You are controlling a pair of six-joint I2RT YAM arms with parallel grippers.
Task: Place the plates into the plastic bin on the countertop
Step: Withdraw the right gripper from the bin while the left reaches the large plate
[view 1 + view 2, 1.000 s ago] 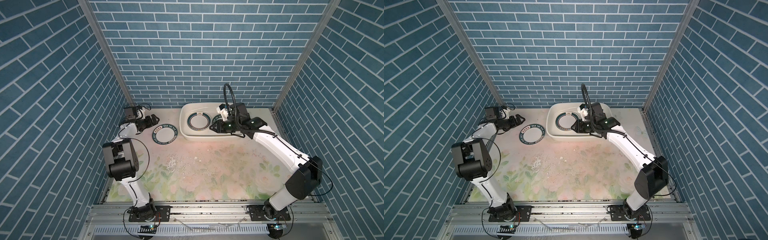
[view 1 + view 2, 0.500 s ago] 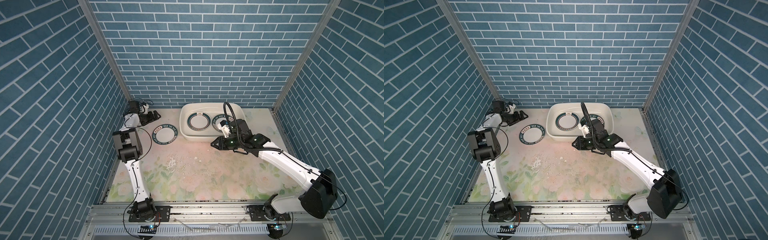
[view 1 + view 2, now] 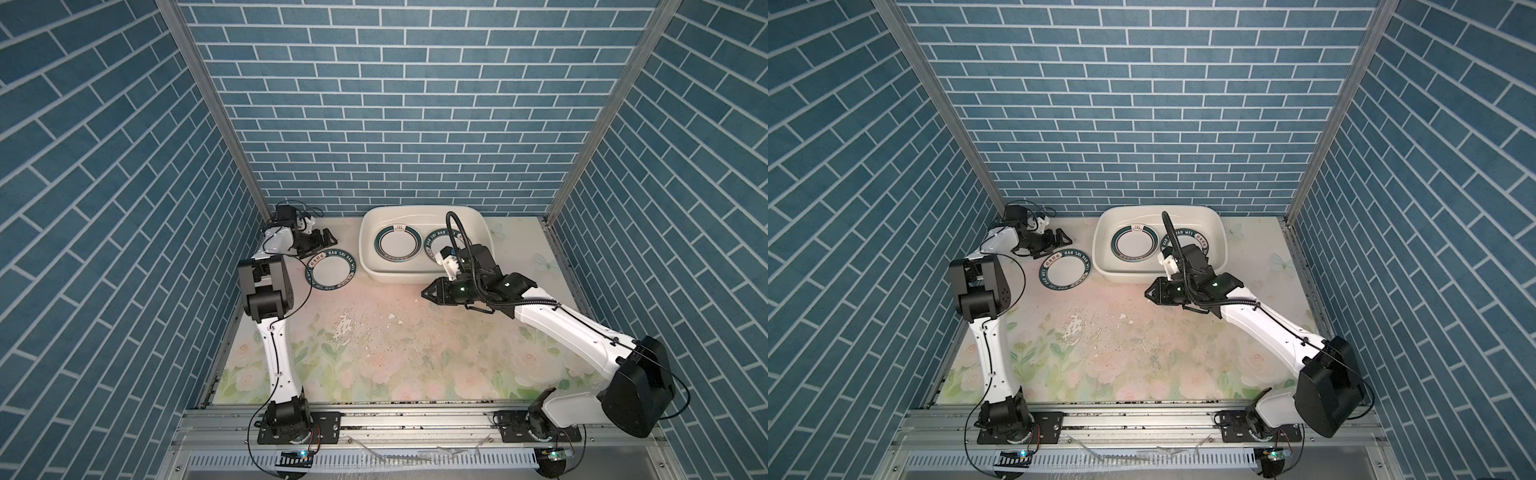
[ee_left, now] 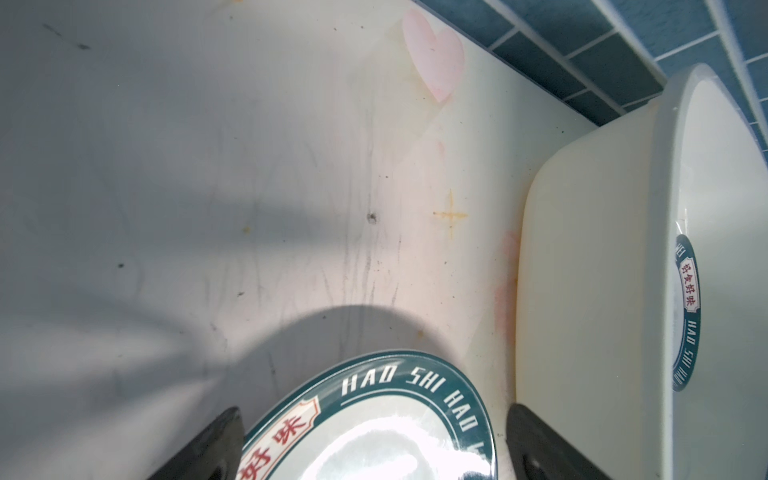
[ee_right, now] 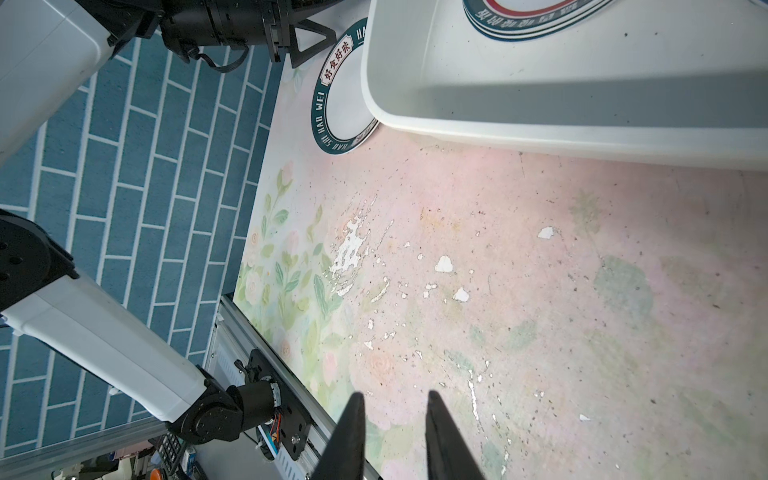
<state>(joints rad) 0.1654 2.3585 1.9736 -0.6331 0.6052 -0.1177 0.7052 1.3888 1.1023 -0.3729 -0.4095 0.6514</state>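
Teal-rimmed lettered round white plate (image 3: pixel 331 270), at 8 o'clock of the white plastic bin (image 3: pixel 368 245), sits between wide-open left jaws; right jaws, barely parted and empty, have withdrawn from the bin.

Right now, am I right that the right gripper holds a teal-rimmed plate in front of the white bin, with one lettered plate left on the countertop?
Not quite: the right gripper holds nothing; the right wrist view shows its jaws apart over the countertop. The white bin and the one lettered plate are as you say.
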